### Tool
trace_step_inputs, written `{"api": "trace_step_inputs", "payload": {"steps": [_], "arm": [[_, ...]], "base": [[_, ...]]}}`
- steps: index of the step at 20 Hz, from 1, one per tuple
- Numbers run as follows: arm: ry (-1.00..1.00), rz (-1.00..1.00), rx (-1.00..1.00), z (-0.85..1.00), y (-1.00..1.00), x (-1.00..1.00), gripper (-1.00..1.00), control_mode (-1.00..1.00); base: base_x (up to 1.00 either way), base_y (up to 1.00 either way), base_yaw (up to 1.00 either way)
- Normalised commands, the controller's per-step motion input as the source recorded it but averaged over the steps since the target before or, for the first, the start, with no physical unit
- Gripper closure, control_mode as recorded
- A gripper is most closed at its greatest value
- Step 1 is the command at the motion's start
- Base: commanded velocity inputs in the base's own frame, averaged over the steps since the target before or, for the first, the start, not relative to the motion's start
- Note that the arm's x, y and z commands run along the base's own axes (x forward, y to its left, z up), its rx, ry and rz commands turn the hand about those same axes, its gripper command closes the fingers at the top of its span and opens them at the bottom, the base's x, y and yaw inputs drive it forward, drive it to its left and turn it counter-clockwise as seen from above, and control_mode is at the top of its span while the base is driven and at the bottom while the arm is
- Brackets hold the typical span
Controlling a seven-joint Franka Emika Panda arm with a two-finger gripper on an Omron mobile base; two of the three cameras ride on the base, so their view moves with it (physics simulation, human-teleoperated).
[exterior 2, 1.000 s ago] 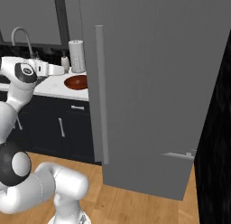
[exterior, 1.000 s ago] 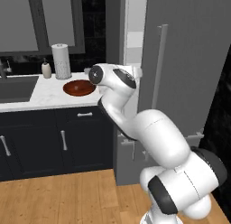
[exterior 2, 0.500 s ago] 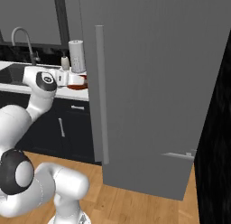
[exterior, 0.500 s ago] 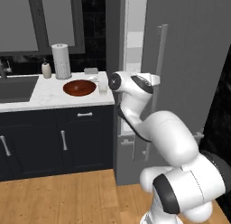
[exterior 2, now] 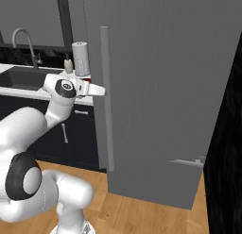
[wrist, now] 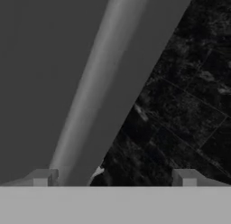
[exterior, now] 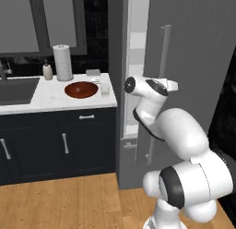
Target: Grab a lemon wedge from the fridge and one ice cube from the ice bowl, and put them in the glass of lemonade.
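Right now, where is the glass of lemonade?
In the left base view, the glass of lemonade stands on the counter, just right of the ice bowl.

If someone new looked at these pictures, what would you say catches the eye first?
The tall grey fridge, its door ajar and its long bar handle right in front of the open gripper. In the hand view the handle crosses close ahead of the fingertips. Left of the fridge, the reddish-brown ice bowl stands out on the white counter.

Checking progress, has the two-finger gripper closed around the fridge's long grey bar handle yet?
No. In the hand view the gripper stands open, with the bar handle ahead between its fingertips, ungripped.
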Motion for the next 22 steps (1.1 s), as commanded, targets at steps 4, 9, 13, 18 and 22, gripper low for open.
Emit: {"api": "trace_step_inputs", "payload": {"steps": [4,9,13,18,22], "arm": [[-0.04,-0.05,-0.11,0.03,0.34,-0.39,-1.0,-1.0],[-0.17,0.0,-0.1,0.22,1.0,-0.65,-1.0,-1.0],[-0.09,-0.02,-0.12,0.51,1.0,-0.43,-1.0,-1.0],[0.05,-0.25,-0.03,0.02,0.55,0.69,-1.0,-1.0],[0.05,-0.29,-0.01,-0.03,0.0,1.0,-1.0,-1.0]], "base": [[0.0,0.0,0.0],[0.0,0.0,0.0],[0.0,0.0,0.0],[0.0,0.0,0.0],[0.0,0.0,0.0]]}}
